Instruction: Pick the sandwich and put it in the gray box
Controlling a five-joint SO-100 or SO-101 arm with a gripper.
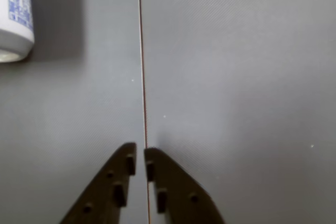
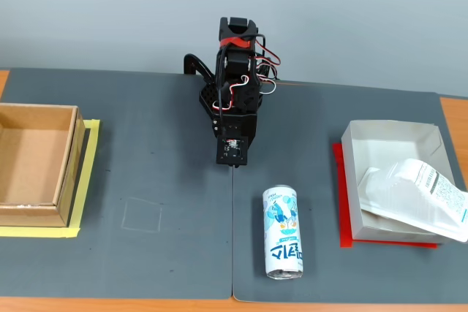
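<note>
In the fixed view the sandwich (image 2: 418, 193), a clear-and-white package with a barcode label, lies inside the gray box (image 2: 386, 135) at the right, its end overhanging the box's front right corner. My gripper (image 2: 234, 166) hangs folded near the arm's base at the table's middle, well left of the box. In the wrist view the gripper (image 1: 140, 155) is shut, dark fingertips nearly touching, nothing between them, above the seam in the grey mat. The sandwich and box are out of the wrist view.
A white-and-blue drink can (image 2: 283, 232) lies on its side in front of the arm; its end shows at the wrist view's top left (image 1: 14, 14). A brown cardboard box (image 2: 33, 164) sits on yellow tape at the left.
</note>
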